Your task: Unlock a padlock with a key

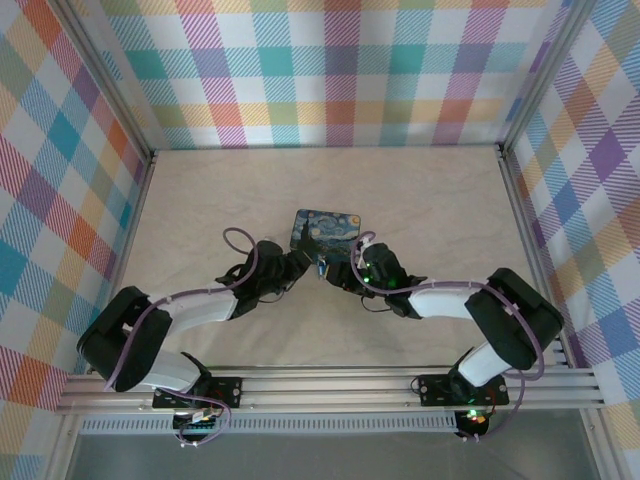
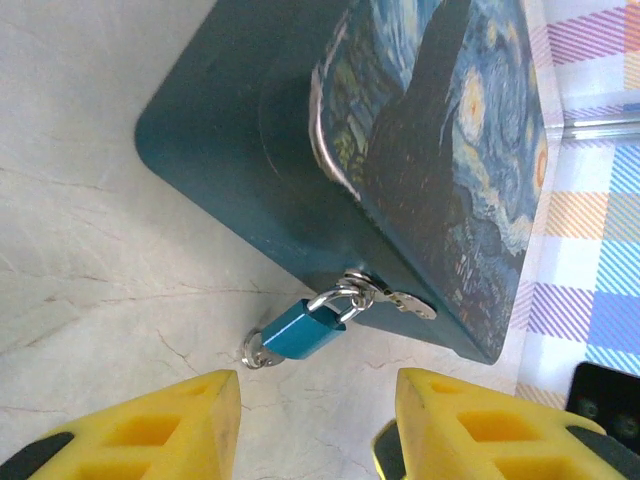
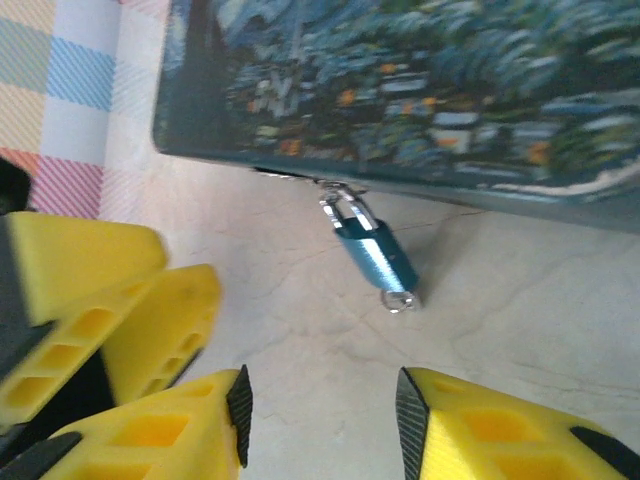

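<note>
The small blue padlock hangs by its silvery shackle from the hasp of the starry-night tin and rests on the table. The key, a tiny metal piece with a ring, sticks out of the padlock's bottom end. My left gripper is open just short of the padlock, nothing between its yellow fingers. My right gripper is open too, with the padlock and key a little ahead of it. From above, both grippers meet at the tin's near edge around the padlock.
The tin lies mid-table on the pale marbled surface. Plaid walls close in the back and both sides. The left gripper's yellow fingers reach in at the left of the right wrist view.
</note>
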Robot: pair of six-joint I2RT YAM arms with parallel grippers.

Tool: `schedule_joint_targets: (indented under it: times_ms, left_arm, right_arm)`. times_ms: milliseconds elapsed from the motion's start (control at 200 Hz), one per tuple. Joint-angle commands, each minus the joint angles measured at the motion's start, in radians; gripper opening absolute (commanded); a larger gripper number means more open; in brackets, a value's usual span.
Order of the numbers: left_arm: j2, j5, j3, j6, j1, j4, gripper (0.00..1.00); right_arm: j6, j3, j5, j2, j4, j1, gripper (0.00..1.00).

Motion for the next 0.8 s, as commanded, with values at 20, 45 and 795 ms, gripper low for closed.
schedule_joint_targets:
  times_ms: [20,45,795]
  left_arm:
    - [-0.051,-0.002,-0.034,0.039,0.016,-0.036,0.45]
    - [-0.058,-0.003,-0.037,0.040,0.017,-0.039,0.45]
    - [-0.316,-0.056,-0.130,0.061,0.026,-0.187,0.46]
  right_arm:
    - [-0.070,0.037,0.055,0.052,0.034,0.023,0.47]
    - [-0.075,0.040,0.060,0.060,0.043,0.027,0.47]
    - [-0.184,0.068,0.153,0.253,0.242,0.064,0.57]
